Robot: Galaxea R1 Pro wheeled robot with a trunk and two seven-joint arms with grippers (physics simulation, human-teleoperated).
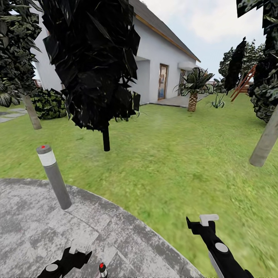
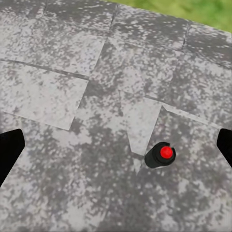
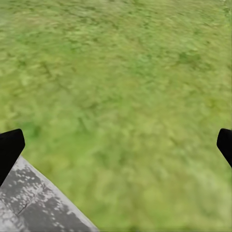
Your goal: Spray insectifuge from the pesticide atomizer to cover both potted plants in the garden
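We see a round grey mottled paved patio (image 1: pixel 34 227) bordering green lawn (image 1: pixel 173 154); a grey bollard lamp post (image 1: pixel 54 175) stands on the paving.

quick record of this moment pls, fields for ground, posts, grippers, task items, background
ground: round grey paved patio bordered by green lawn
posts: grey bollard lamp upright on the patio; the small red-topped thing beneath the left arm is the atomizer, not a post
left gripper: open, empty, above the paving
right gripper: open, empty, above the lawn by the patio edge
task items: atomizer on the paving below the left gripper; potted plants not spotted
background: white house, palm, dark shrub
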